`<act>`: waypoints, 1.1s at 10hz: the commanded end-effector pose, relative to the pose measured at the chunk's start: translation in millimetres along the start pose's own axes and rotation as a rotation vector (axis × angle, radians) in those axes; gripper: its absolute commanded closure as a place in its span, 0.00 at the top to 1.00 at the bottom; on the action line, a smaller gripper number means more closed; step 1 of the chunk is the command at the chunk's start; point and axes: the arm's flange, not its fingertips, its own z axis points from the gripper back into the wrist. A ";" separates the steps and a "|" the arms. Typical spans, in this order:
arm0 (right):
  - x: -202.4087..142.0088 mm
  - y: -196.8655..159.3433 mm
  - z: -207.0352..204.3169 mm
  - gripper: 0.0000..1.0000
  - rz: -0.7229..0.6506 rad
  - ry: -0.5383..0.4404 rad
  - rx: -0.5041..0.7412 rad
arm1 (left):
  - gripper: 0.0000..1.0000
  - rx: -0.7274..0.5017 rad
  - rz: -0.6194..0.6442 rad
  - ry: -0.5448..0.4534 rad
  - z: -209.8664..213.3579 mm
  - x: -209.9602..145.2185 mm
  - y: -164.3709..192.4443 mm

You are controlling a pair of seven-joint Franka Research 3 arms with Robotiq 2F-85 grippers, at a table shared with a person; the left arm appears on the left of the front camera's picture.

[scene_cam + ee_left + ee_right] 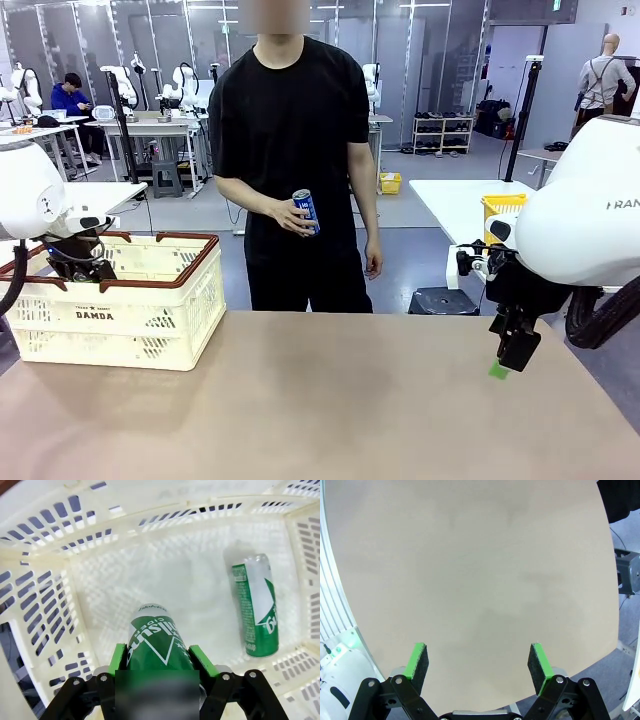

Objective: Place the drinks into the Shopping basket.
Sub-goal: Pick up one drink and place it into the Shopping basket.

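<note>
The cream Shopping basket [120, 320] with a brown rim stands at the table's left. My left gripper [159, 652] reaches down into it, shut on a green drink can [155, 637] held above the basket floor [150, 575]. A second green can [256, 611] lies on its side on that floor. The person at the far side holds a blue and white can [306, 211] in one hand. My right gripper [479, 661] hangs open over the bare table [470, 555] at the right, its fingers [512, 352] apart with nothing between them.
The person stands behind the table's far edge at the middle. A yellow basket [503, 212] sits on another table behind my right arm. The basket walls [40, 595] rise close around my left gripper.
</note>
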 end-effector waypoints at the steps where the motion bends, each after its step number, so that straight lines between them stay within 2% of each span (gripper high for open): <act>1: 0.2 -0.4 0.9 1.00 -0.002 0.008 -0.002 | 0.61 -0.007 -0.003 -0.048 -12.9 -0.2 5.6; 3: 0.2 -0.4 0.9 1.00 -0.002 0.008 -0.002 | 0.61 0.024 -0.003 -0.021 -28.6 -1.1 12.6; 8: 0.2 -0.4 0.9 1.00 -0.002 0.008 -0.002 | 0.61 0.025 0.003 -0.025 -54.1 2.2 19.0; 11: 0.2 -0.4 0.9 1.00 -0.002 0.008 -0.002 | 0.61 -0.035 0.004 -0.004 -44.9 7.6 24.3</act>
